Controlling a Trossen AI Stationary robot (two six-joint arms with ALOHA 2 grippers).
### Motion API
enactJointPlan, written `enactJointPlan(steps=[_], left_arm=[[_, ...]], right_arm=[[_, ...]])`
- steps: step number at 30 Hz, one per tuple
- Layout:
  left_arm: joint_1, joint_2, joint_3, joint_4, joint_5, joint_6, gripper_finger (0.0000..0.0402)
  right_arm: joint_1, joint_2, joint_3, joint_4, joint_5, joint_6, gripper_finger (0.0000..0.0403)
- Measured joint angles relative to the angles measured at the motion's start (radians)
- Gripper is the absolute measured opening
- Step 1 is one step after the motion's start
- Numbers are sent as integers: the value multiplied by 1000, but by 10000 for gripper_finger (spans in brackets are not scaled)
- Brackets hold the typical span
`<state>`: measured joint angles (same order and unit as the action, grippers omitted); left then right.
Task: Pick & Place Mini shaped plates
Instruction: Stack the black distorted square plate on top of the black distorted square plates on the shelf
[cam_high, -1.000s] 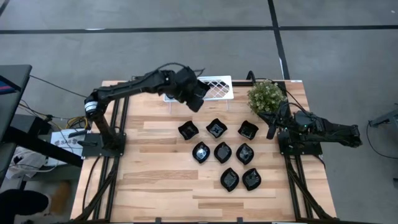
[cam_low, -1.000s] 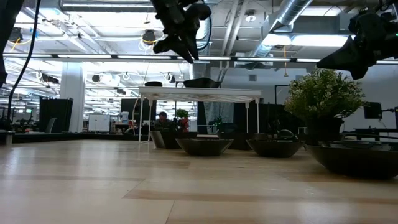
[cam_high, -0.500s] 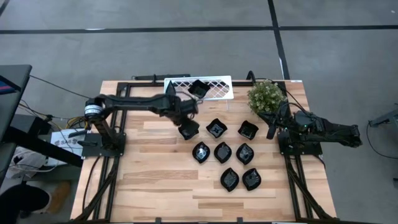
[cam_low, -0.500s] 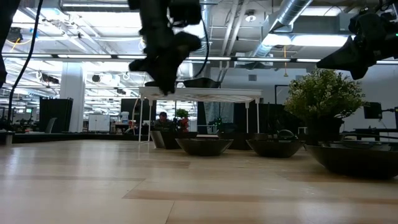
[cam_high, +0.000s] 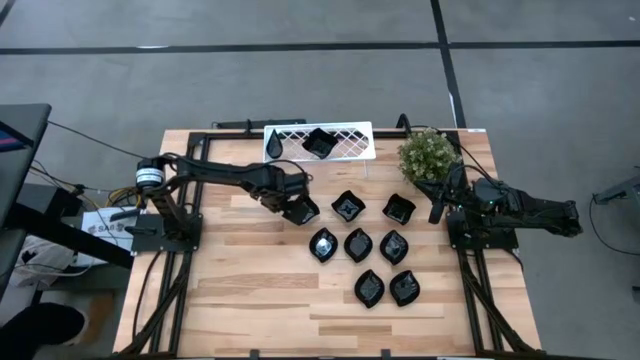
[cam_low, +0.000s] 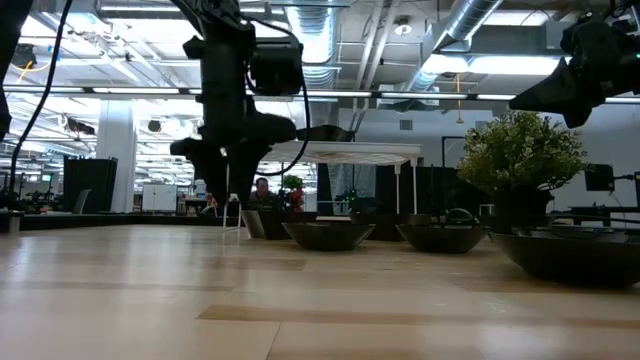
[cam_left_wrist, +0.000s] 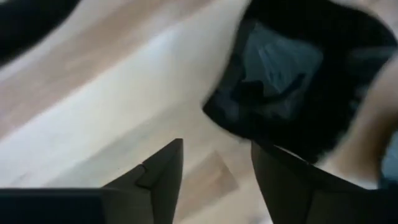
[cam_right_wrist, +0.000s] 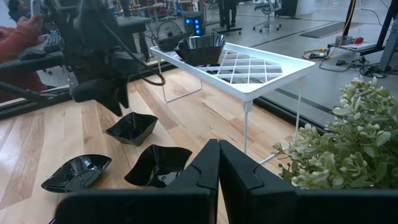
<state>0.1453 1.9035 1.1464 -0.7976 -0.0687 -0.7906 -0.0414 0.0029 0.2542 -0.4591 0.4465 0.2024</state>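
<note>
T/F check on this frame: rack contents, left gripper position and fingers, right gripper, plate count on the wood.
1. Two black plates sit on the white wire rack. True: a square plate and a teardrop plate.
2. The left gripper is over the rack. False: it is down by the wavy-edged plate on the table.
3. The left gripper's fingers are apart. True.
4. The right gripper holds a plate. False: it is shut on nothing, parked beside the green plant.
5. Three plates lie on the wood. False: eight do.
</note>
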Motion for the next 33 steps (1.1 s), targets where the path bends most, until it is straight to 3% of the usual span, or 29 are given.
enactJointPlan(steps=[5,17,33], left_arm=[[27,0,-22,86,-7,0,209],[64,2,-22,186,-6,92,197],[87,4,-62,221,-27,122,195]], right_arm=[[0,0,0,0,0,0,1],[0,0,0,0,0,0,1],[0,0,0,0,0,0,1]])
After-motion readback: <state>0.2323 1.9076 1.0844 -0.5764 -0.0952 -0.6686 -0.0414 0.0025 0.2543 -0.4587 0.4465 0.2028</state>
